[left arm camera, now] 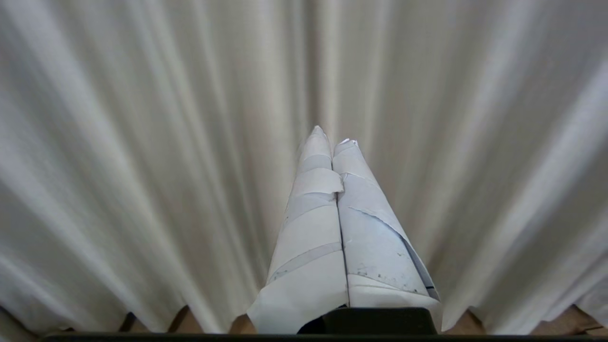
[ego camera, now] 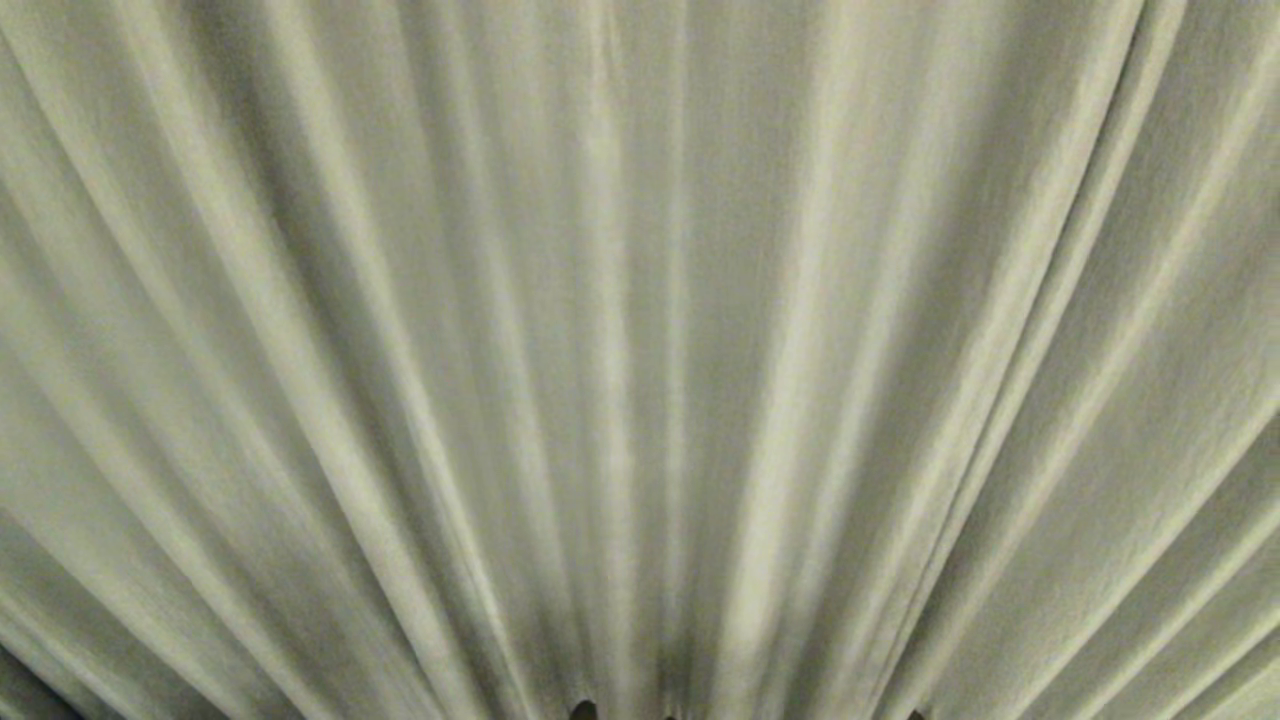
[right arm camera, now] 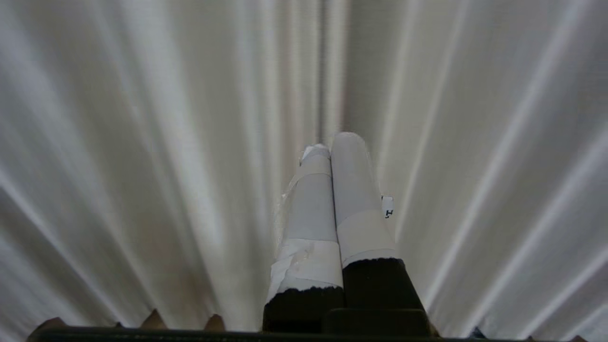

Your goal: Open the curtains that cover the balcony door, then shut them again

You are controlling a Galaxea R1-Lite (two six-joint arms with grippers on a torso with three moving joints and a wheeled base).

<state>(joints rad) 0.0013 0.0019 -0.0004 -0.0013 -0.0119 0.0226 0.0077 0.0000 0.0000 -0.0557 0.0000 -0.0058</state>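
The curtains point(ego camera: 640, 360) hang drawn across the whole head view, pleats fanning from 6 o'clock, their wavy hem at 6. The left gripper point(left arm camera: 332, 135) and the right gripper point(right arm camera: 332, 142) both point at the fabric, fingers pressed together, holding nothing.

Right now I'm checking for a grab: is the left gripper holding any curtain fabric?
No, the left gripper is shut on itself, with the curtains hanging free beyond it.
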